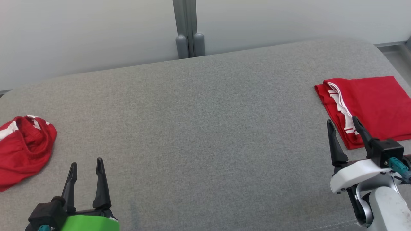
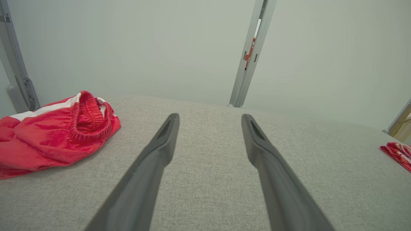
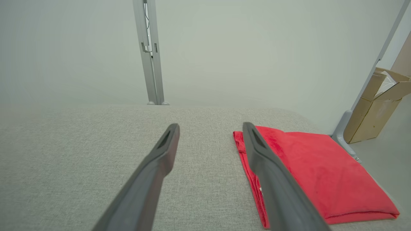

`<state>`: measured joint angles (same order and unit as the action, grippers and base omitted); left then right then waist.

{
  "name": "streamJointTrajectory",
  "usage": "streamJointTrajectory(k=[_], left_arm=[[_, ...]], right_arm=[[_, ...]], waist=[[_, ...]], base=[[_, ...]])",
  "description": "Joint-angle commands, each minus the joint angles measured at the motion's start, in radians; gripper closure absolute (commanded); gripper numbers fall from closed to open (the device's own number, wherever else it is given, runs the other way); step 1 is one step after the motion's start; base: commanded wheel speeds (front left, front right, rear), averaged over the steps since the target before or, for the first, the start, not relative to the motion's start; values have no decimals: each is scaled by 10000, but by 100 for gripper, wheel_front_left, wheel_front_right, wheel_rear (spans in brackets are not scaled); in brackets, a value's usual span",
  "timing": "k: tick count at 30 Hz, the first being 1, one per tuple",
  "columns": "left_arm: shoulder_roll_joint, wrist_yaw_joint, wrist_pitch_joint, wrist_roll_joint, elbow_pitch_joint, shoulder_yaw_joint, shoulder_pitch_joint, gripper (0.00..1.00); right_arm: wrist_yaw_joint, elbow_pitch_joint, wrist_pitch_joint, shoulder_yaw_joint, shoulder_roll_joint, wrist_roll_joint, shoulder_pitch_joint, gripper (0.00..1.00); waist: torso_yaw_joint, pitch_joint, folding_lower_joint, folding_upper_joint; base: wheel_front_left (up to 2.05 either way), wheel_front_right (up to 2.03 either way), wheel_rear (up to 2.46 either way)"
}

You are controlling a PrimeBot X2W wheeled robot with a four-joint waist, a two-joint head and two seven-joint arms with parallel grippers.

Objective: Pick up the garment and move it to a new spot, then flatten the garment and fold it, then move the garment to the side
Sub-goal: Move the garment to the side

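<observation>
While nothing is gripped by either, the left pincer [image 1: 86, 161] and the right pincer [image 1: 342, 119] are held over the grey worktop [image 1: 199, 128] with their dark fingers spread wide apart. The left pincer is seen at the lower left of the head view, over bare cloth. Near it, further left, a crumpled garment [image 1: 22, 150] is laid in a loose heap, red with white stripes, its elastic waistband turned open; it is not touched by the pincer. The right pincer is placed at the near left corner of a folded garment [image 1: 375, 102], also red, with white trim along its left edge. That edge is not touched. The folded garment is laid flat at the worktop's right end, well apart from the crumpled one. Behind, a pale wall is crossed by a grey post [image 1: 189, 29], and a cardboard box [image 3: 375, 106] is seen beyond the right end.
</observation>
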<state>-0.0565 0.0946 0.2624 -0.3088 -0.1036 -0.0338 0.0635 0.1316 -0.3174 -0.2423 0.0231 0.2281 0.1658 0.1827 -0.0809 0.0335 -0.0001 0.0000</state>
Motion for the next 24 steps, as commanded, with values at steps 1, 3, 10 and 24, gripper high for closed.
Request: streamJointTrajectory(k=[1, 3, 10, 24], left_arm=[[3, 27, 25, -26, -24, -76, 199, 0], [17, 33, 25, 17, -35, -104, 244, 0], [47, 33, 26, 25, -97, -197, 432, 0], [58, -46, 27, -55, -141, -116, 543, 0]], right_arm=[[-19, 314, 117, -109, -131, -125, -329, 0], [-19, 668, 251, -195, -290, -215, -593, 0], [-19, 1591, 772, -75, -570, -399, -1247, 0], [-19, 2054, 985, -388, -745, -469, -1575, 0]], waist=[[192, -293, 1, 0], [221, -318, 1, 0], [269, -435, 1, 0], [458, -469, 1, 0]], base=[[0, 0, 0], [0, 0, 0], [0, 0, 0], [0, 0, 0]])
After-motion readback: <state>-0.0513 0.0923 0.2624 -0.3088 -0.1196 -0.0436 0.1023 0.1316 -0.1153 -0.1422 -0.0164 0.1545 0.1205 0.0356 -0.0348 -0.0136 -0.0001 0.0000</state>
